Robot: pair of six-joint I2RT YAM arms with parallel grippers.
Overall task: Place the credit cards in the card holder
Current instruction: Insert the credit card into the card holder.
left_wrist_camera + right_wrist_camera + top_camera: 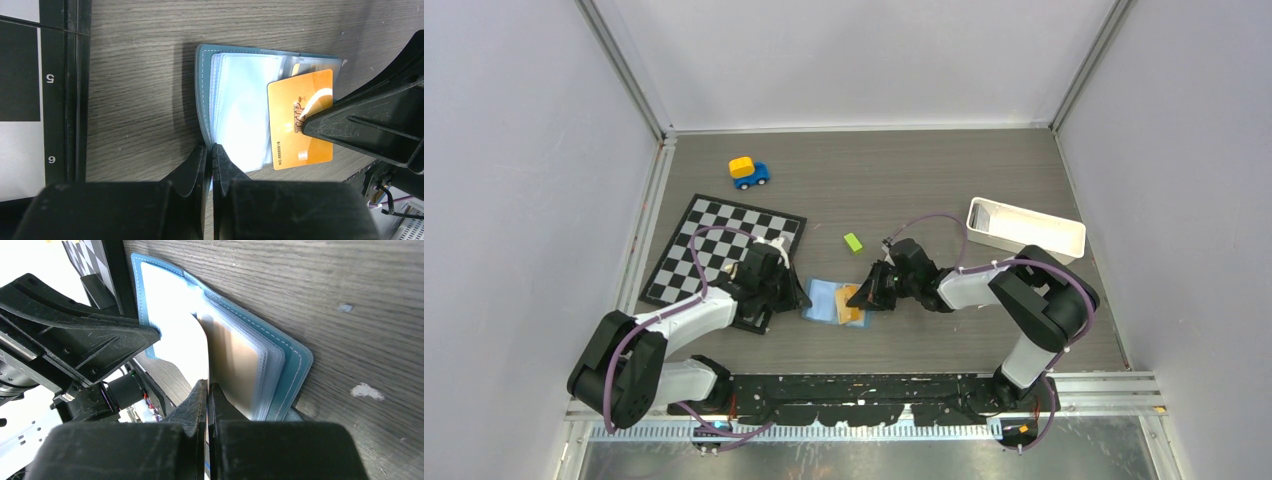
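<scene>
Left gripper (210,152): fingers pressed together, the near edge of the open card holder (240,115) is pinched between them. Right gripper (207,390): jaws closed on a tan-gold credit card (295,125), which is laid over the holder's clear sleeves on the side away from the left gripper. The holder is spread flat between the two fingertips, teal cover down, pale-blue pockets up. All is carried by a dark grey wood-grain table (984,170). A chessboard mat (714,250) is seen beside and beyond the left gripper, and a blue-and-yellow toy car (749,172) further beyond. A lime-green block (853,242) is just beyond the right gripper, a white tray (1024,228) beyond to its right. The cell is closed by plain pale walls (524,150) with metal corner posts.
</scene>
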